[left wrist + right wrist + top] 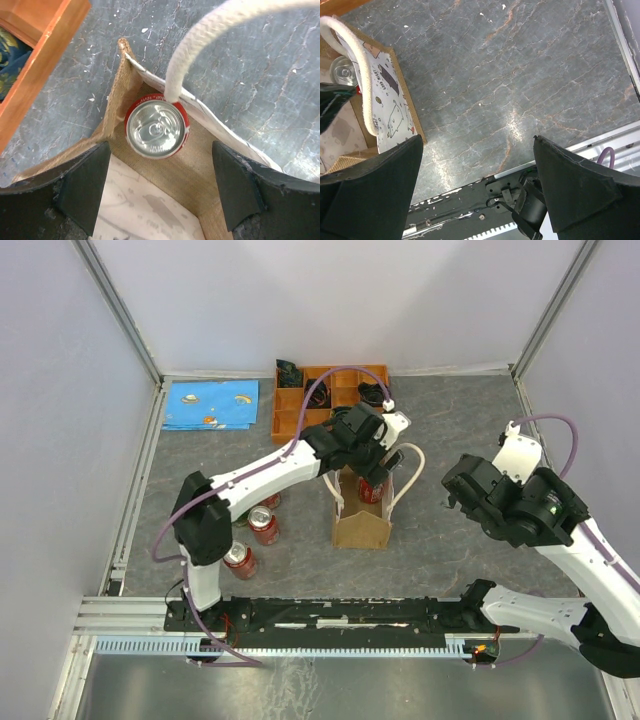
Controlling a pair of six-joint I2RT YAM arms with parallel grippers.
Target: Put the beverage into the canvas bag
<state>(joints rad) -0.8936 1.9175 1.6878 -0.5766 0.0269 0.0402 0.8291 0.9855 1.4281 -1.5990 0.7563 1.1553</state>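
Observation:
The tan canvas bag (360, 523) stands upright mid-table with cream rope handles (413, 472). A red can (372, 490) stands inside it, at the far end. The left wrist view looks straight down on the can's silver top (157, 129), the bag's floor (195, 172) and one handle (200, 40). My left gripper (376, 458) hovers over the bag's mouth, open and empty (160, 187), with the can beyond its fingertips. My right gripper (462, 490) is open and empty (477, 175) over bare table to the right of the bag (390, 117).
Three more red cans (264, 526) (240, 560) (270, 500) stand left of the bag under the left arm. An orange compartmented tray (296, 403) sits at the back, with a blue cloth (210, 405) to its left. The arms' base rail (350, 615) runs along the near edge.

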